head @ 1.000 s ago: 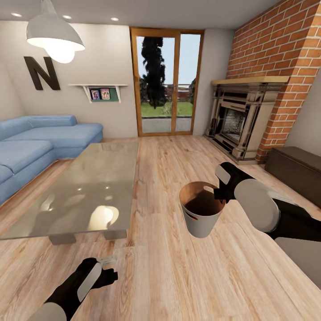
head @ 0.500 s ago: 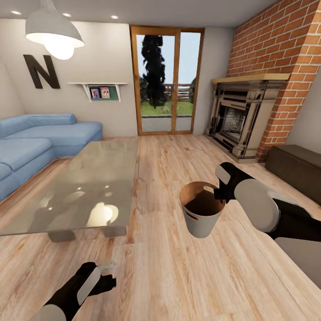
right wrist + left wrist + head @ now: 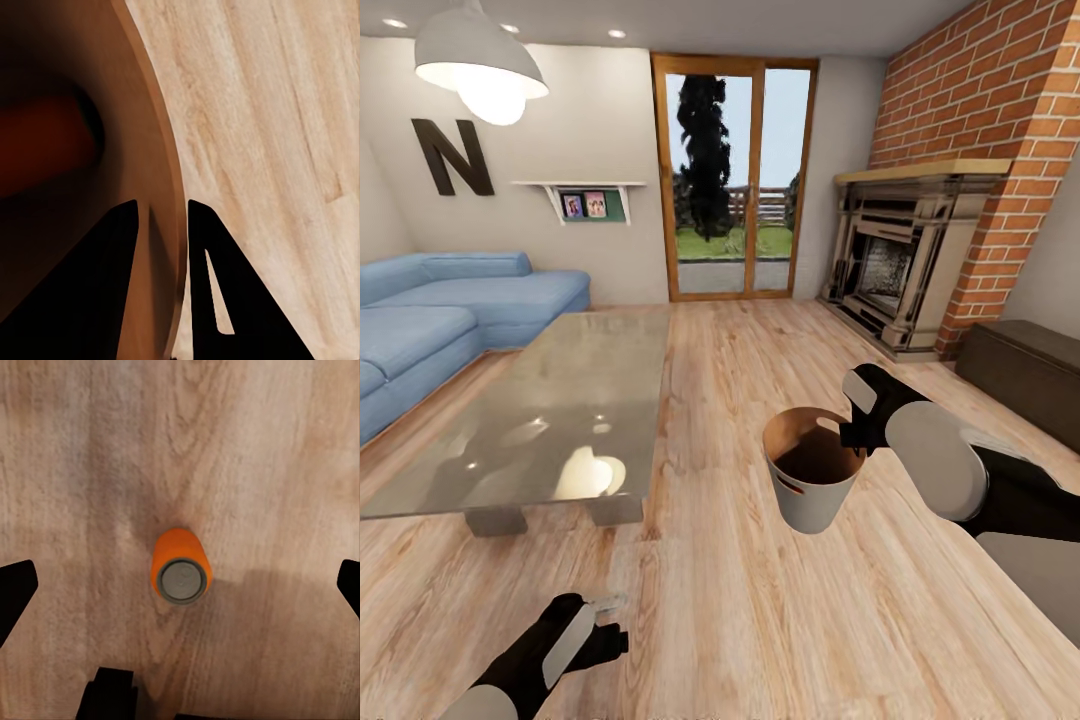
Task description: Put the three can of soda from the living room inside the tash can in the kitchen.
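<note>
My right gripper (image 3: 161,217) is pinched shut on the wall of the trash can (image 3: 812,480), one finger inside the brown lining and one outside, holding the grey bin upright above the wood floor (image 3: 780,620) at my right side. Seen from the right wrist, a dim orange shape (image 3: 45,150) lies deep inside the bin, probably a can, though the shadow hides its details. My left gripper (image 3: 180,585) is spread wide and holds nothing, its dark fingertips (image 3: 15,592) at the far edges of the left wrist picture. Between them, apart from both, an orange soda can (image 3: 180,566) stands upright on the floor, its silvery top facing the camera. From the head, my left arm (image 3: 560,645) hangs low near the glass-topped table (image 3: 550,410). Around me is the living room: a light-blue sofa (image 3: 450,310), a brick fireplace (image 3: 920,250), a glazed door (image 3: 732,180) and a white pendant lamp (image 3: 478,60).
</note>
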{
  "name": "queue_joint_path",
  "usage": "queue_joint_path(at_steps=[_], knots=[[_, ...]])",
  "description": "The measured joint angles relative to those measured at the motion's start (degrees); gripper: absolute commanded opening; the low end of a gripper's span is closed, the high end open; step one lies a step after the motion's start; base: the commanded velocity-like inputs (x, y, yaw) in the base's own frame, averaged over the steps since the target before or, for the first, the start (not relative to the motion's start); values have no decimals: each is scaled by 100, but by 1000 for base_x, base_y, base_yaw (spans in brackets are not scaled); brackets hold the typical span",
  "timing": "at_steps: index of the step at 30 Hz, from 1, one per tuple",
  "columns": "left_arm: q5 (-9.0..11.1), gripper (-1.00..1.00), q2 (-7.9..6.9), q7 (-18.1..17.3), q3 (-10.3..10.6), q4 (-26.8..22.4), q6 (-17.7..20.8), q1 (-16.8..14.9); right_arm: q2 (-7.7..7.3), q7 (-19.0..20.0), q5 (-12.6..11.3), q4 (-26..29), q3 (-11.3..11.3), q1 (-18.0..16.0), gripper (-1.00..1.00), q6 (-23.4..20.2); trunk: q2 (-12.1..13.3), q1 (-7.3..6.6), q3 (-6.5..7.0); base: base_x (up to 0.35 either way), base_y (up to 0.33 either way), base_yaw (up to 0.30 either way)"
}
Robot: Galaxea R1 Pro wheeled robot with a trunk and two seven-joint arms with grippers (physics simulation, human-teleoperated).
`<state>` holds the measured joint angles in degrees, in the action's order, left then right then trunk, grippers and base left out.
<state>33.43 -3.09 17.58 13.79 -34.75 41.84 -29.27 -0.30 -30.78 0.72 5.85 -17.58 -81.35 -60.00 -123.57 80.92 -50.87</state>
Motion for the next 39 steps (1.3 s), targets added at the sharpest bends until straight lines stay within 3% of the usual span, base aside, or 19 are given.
queue_joint_path(at_steps=[39], knots=[[-6, 100, 1, -9, 1, 29, -17, 0, -3, -3, -3, 0, 6, 8, -100, 0, -1564, 857, -700, 0, 0, 0]])
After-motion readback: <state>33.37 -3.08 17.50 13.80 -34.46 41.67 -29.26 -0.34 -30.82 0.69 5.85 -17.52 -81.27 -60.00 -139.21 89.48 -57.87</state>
